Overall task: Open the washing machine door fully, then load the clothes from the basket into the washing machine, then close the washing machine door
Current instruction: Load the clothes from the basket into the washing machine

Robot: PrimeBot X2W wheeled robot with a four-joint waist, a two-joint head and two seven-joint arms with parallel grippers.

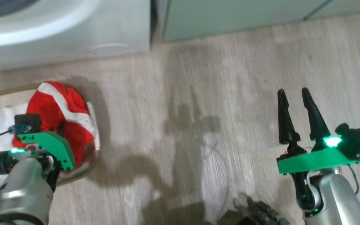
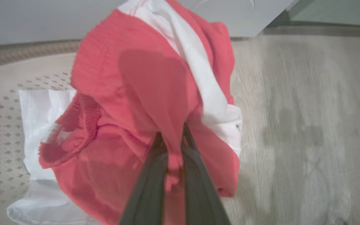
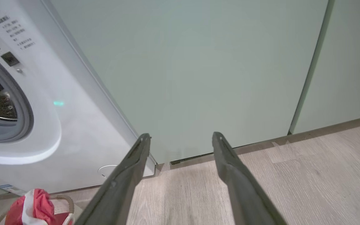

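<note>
In the head view, one basket (image 1: 8, 91) sits near left before the one washing machine (image 1: 73, 28), holding the clothes (image 1: 58, 106), a single red garment, over one white sheet (image 1: 2, 125). The left wrist view shows the left jaws pinched shut on a thin fold, which could slip out when lifted. The right wrist view shows the right jaws wide apart and empty.

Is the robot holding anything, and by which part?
The left fingers pinch a bunched fold of the red clothes; the right fingers hold nothing.
</note>
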